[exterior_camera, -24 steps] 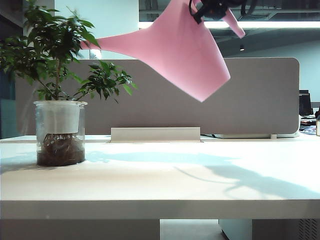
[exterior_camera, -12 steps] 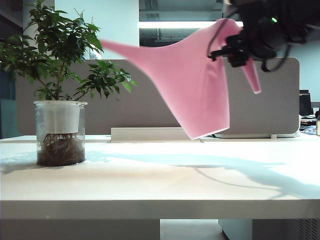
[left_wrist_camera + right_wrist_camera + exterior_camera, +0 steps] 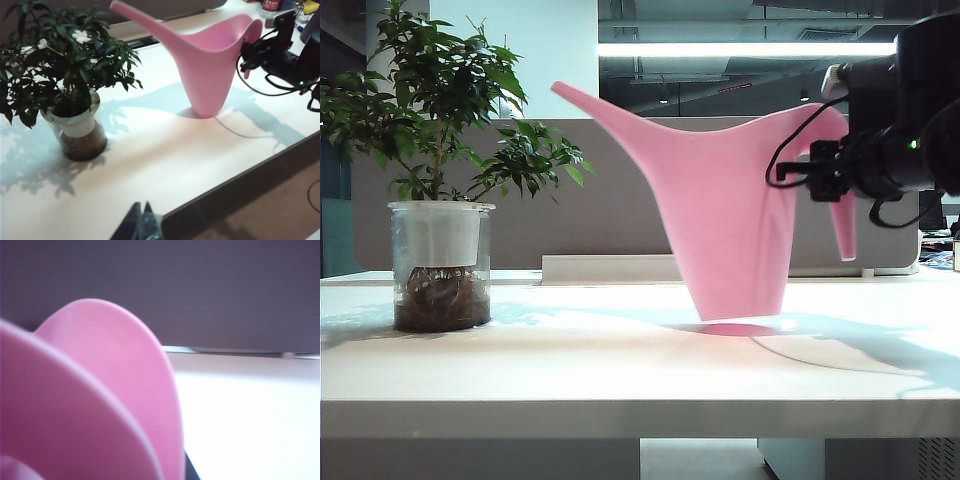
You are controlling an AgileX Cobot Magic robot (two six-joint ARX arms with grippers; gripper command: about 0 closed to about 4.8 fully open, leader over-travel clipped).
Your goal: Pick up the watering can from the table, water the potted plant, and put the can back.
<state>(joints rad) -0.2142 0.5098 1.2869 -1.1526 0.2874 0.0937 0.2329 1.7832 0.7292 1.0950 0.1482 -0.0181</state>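
The pink watering can (image 3: 730, 220) stands upright right of the table's (image 3: 570, 370) middle, its spout pointing up and left toward the potted plant (image 3: 440, 180). Its base is at the tabletop; whether it rests there I cannot tell. My right gripper (image 3: 825, 172) is shut on the can's thin handle at the upper right, also seen in the left wrist view as the right gripper (image 3: 248, 50) beside the can (image 3: 210, 65). The left of the right wrist view is filled by the can's pink body (image 3: 100, 390). My left gripper (image 3: 141, 212) hangs shut and empty over the table's front edge, away from the plant (image 3: 65, 65).
A grey fabric partition (image 3: 570, 200) runs along the back of the table, with a pale cable tray (image 3: 630, 268) at its foot. Small items, among them a clear bottle with a red label (image 3: 272, 5), sit at the far right corner. The plant's glass pot (image 3: 441, 265) stands at the left.
The can came down from high in the air, tipped spout-down toward the plant, to upright at the tabletop, and shifted right with the right arm. The left gripper stayed still.
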